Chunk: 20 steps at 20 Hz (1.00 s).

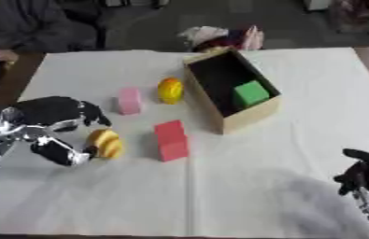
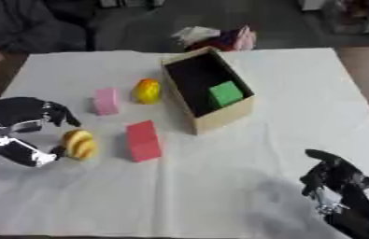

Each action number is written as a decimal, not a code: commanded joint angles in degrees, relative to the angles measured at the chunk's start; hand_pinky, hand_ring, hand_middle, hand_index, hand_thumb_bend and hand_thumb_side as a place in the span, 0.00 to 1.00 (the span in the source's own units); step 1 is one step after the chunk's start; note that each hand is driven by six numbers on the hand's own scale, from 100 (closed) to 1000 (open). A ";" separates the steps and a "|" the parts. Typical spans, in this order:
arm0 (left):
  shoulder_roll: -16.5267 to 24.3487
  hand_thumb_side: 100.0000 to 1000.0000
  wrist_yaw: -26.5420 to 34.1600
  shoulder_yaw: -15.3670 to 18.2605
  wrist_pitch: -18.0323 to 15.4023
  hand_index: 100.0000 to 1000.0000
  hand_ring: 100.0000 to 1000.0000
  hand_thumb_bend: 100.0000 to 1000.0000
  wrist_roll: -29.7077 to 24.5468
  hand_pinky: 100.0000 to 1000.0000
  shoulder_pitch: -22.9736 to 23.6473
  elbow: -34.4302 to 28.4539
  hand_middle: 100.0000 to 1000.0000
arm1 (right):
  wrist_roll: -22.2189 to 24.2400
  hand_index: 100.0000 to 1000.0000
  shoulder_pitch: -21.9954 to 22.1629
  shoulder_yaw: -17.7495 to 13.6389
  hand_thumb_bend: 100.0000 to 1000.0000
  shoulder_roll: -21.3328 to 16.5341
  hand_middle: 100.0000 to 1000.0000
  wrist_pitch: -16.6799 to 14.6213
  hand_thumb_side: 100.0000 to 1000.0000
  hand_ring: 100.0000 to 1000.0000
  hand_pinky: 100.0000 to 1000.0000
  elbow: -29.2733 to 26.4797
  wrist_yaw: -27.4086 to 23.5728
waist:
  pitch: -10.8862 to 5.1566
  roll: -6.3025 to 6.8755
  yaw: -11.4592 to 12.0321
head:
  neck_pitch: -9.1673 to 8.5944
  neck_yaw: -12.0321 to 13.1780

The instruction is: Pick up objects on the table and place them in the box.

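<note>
Box (image 1: 249, 116) w/ green cube (image 1: 251, 93) inside; pink block (image 1: 129, 100), yellow ball (image 1: 170, 90), red block (image 1: 172, 140), yellow-orange obj (image 1: 105, 143) on table.

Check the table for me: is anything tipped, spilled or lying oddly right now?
Nothing stands out. The box sits at an angle to the table edges, open side up, with a green block inside. The red block, pink block and two yellow things lie apart on the cloth; nothing is spilled.

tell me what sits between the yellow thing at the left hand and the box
The red block stands between the yellow object at the left hand and the box, on the white cloth, apart from both. The left eye view shows it best.
</note>
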 commanded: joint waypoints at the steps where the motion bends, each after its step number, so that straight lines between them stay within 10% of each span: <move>1: 1.38 0.35 -2.51 -0.02 -0.99 0.86 0.66 0.15 0.55 0.74 -1.35 1.94 0.72 | -0.07 0.84 -0.33 0.07 0.00 -0.90 0.43 0.01 0.25 0.40 0.66 -0.94 0.14 | -0.63 -0.11 -0.04 | 0.08 0.12; 20: -0.85 0.32 -6.62 -2.28 -2.64 0.86 0.66 0.11 9.40 0.74 -5.30 13.15 0.71 | 0.14 0.84 -0.37 0.26 0.00 -0.89 0.43 -0.07 0.25 0.40 0.66 -0.90 0.02 | -0.60 -0.26 -0.64 | -0.12 0.18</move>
